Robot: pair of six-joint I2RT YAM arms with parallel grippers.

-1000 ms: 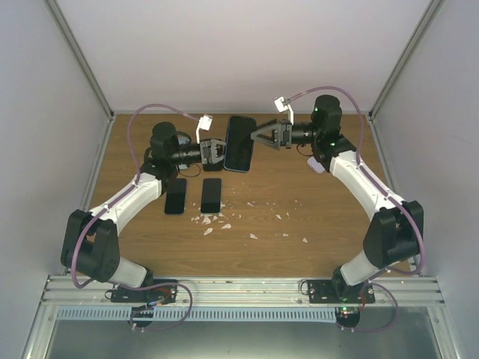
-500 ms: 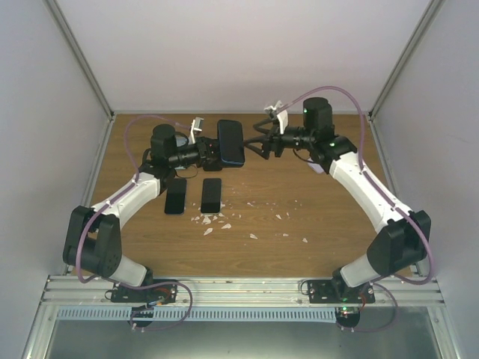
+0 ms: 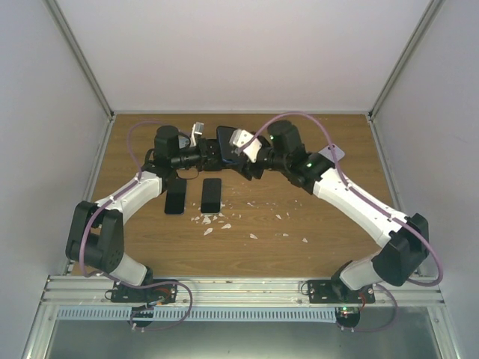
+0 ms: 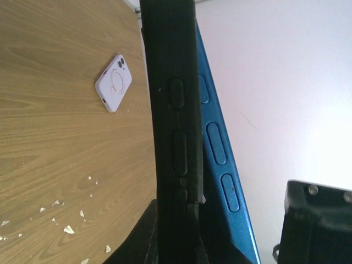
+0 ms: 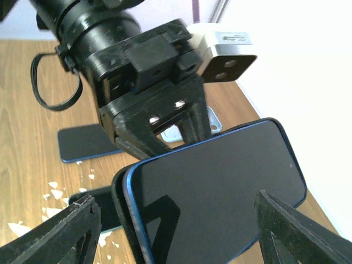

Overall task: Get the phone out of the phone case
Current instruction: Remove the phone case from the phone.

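Black phone case [image 4: 173,110], flat blue-edged phone [image 5: 220,181] partly lifted from it, sits clamped in the left end effector [image 3: 212,153] above the far wooden desk [image 3: 314,224]. The right end effector [image 5: 181,231] is spread apart around the phone, both arms stretched inward.

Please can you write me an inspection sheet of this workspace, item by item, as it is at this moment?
Surface: wooden table, no damage seen.
Job's things: blue-edged phone partly lifted out of the black phone case, both held above the table.
Clutter: two dark phones lying flat, a white case, white chips.
Grippers: left gripper shut on the phone case; right gripper open, one finger on either side of the phone.
Cables: purple cables loop over both arms, no snag seen.
Surroundings: plain white walls, metal rail at the near edge.
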